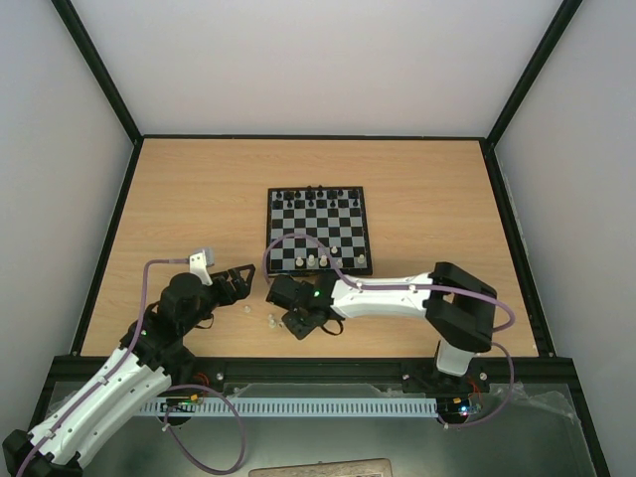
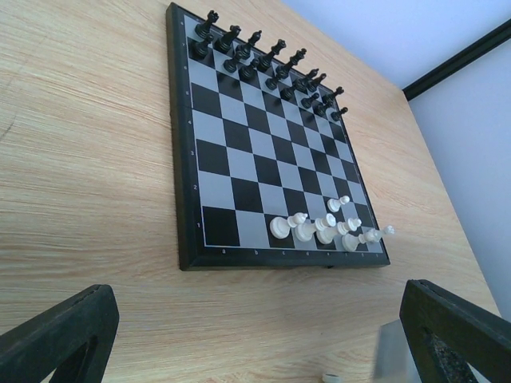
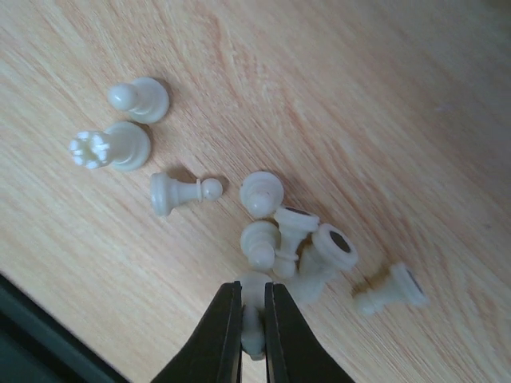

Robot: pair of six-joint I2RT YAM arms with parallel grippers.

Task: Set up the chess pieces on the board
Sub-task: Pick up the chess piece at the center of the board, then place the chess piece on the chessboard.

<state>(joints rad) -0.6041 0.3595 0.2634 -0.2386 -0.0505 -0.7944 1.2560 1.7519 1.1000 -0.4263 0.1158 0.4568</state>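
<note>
The board [image 1: 271,231] lies mid-table, with black pieces along its far rows and several white chess pieces [image 2: 319,227] on its near rows. More white chess pieces [image 3: 180,192] lie scattered and tipped over on the wood in front of the board. My right gripper [image 3: 252,285] is down among them, shut on one white piece [image 3: 253,327] that is pinched between its fingers. That same gripper [image 1: 281,314] sits just near-left of the board. My left gripper [image 2: 255,351] hangs open over bare wood, left of the pile, with nothing between its fingers.
Loose white pieces [image 1: 270,320] rest between the two grippers. One pale piece [image 2: 331,378] peeks in at the bottom edge of the left wrist view. A black frame [image 1: 318,138] rims the table.
</note>
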